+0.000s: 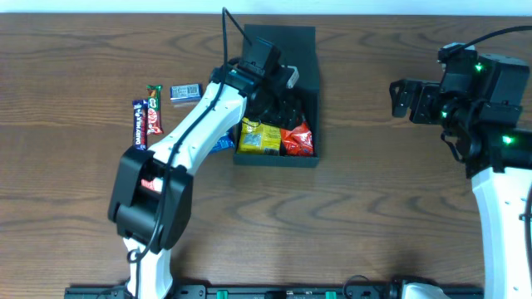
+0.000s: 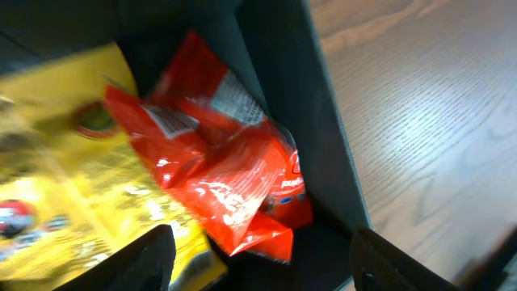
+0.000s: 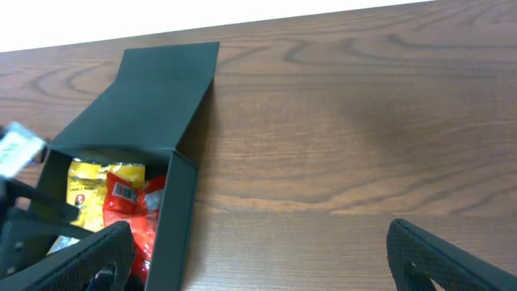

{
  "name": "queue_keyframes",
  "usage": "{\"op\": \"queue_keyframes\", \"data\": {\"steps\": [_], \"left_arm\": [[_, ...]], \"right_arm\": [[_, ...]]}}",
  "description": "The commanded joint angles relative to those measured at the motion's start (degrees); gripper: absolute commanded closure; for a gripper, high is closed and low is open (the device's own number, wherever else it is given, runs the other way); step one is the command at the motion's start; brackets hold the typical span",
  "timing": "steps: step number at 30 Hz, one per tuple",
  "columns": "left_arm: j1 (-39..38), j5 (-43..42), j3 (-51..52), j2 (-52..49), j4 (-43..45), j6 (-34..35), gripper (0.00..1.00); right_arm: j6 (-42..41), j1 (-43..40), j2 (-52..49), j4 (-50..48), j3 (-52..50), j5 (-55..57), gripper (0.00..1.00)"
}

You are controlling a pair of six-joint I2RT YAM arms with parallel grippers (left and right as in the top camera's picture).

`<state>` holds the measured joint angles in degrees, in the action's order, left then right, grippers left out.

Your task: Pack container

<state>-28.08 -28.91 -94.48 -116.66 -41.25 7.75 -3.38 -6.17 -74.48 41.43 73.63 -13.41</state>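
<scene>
Jaws come first: my left gripper hangs inside the container with its fingers partly open and nothing pinched between them. The red packet lies loose on the box floor below, tucked into the corner against the dark wall. The yellow packet lies beside it, touching it. Both sit at the near end of the box, which I judge leaves the far end free for what is not yet packed.

The container stands mid-table, nearer my left arm than my right, so the left does the reaching. Its lid is folded back flat on the far side, which keeps the mouth open and the flap out of my way.

Out on the wood to the left wait a purple bar, a red bar and a small blue-and-white packet, all well within my left arm's range. A blue packet lies just beside the box's left wall, half hidden under my arm, and I cannot tell whether it touches the box.

My right gripper is held well off to the right over bare table, jaws fully apart and empty. I judge it is parked there so that the two arms do not crowd each other over the box
</scene>
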Motion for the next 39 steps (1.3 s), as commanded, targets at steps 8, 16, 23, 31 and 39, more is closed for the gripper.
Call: {"op": "queue_keyframes", "data": {"steps": [8, 16, 23, 31, 39], "left_arm": [[1.01, -3.80, -0.28, -7.30, 0.20, 6.67, 0.22], [1.05, -4.11, -0.28, -8.37, 4.35, 7.13, 0.18], [1.05, -3.45, -0.28, -8.48, 5.35, 7.02, 0.18], [1.05, -0.61, -0.28, -8.85, 5.38, 7.02, 0.39], [1.05, -0.72, -0.28, -8.85, 5.29, 6.40, 0.76]], "right_arm": [[0.68, -0.28, 0.04, 0.35, 0.17, -0.57, 0.01], [0.70, -0.28, 0.04, 0.15, 0.17, -0.57, 0.01], [0.68, -0.28, 0.04, 0.15, 0.17, -0.59, 0.01], [0.68, -0.28, 0.04, 0.13, 0.17, -0.59, 0.01], [0.68, -0.28, 0.04, 0.13, 0.17, -0.59, 0.01]]}}
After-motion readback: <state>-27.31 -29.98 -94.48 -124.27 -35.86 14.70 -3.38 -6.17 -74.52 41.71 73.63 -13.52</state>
